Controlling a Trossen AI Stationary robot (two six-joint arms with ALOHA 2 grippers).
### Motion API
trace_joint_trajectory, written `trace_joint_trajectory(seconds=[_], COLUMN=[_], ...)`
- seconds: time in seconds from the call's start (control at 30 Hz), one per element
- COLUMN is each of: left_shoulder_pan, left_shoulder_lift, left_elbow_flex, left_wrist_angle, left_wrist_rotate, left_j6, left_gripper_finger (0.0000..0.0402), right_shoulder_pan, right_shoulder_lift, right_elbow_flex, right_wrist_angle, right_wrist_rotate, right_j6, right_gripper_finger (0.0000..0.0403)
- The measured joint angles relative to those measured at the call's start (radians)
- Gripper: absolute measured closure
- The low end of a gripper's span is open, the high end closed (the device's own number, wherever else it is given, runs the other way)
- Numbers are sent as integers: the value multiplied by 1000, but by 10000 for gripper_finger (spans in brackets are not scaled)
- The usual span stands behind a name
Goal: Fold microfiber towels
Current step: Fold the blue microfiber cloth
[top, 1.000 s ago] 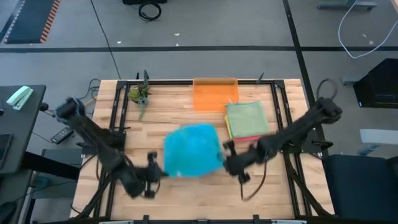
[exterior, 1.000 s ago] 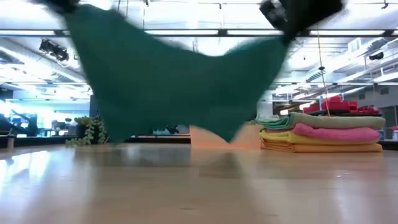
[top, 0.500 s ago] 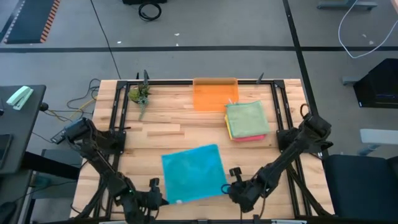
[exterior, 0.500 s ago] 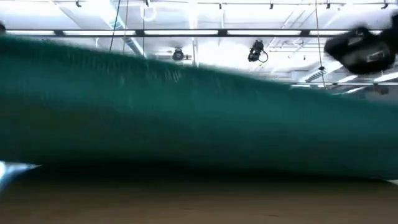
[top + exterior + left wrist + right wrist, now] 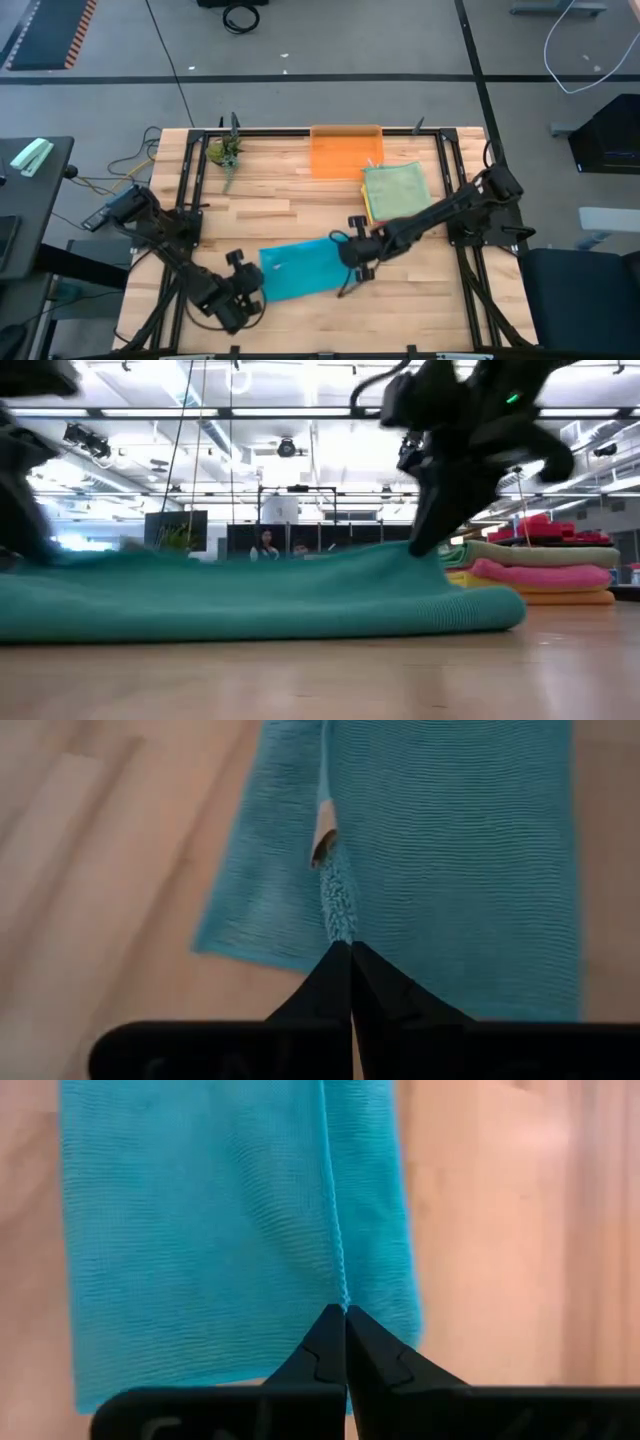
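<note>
A teal microfiber towel (image 5: 300, 270) lies on the table's near middle, doubled over, with its rounded fold (image 5: 300, 622) toward the near edge. My left gripper (image 5: 250, 282) is shut on the towel's left end, and my right gripper (image 5: 348, 256) is shut on its right end. In the low view the right gripper (image 5: 425, 540) slants down onto the upper layer, while the left gripper (image 5: 20, 510) stands dark at the left. Both wrist views show the shut fingertips (image 5: 342, 948) (image 5: 345, 1312) on teal cloth. My left gripper pinches a puckered ridge of the towel's upper layer (image 5: 338, 910) between its two fingers, at the towel's left end. The fingers slant down from the near left. The cloth beyond them lies on the lower layer and the table. My right gripper pinches a small ridge of the upper layer (image 5: 340, 1285) between its two fingers, at the towel's right end (image 5: 415, 552). The fingers slant down from the right. The layer rises slightly to the fingers, and the rest lies on the lower layer.
A stack of folded towels (image 5: 395, 195), green over pink and yellow, lies at the right rear. Behind it stands a translucent orange bin (image 5: 345, 152). A small plant (image 5: 225, 152) sits at the far left corner. Bare wood lies left and near of the teal towel.
A second ago both grippers held the teal towel spread in the air. They drew it toward the near edge and laid it flat. They then carried the held edge back toward the far edge and down, folding the towel over itself. The fingers stayed shut.
</note>
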Motion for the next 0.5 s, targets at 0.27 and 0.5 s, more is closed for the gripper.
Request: trace_joint_trajectory(seconds=[0.27,0.5], left_shoulder_pan=[79,85], left_shoulder_lift=[0,0], left_elbow_flex=[-2,-1], left_wrist_angle=[-45,-154], left_wrist_rotate=[11,1], left_j6=[117,77], left_gripper_finger=[393,387], right_shoulder_pan=[-69,-112], right_shoulder_lift=[0,0], right_elbow_flex=[0,0], right_wrist_angle=[1,10], right_wrist_rotate=[-14,-15], right_j6=[-69,-72], right_gripper_finger=[400,395])
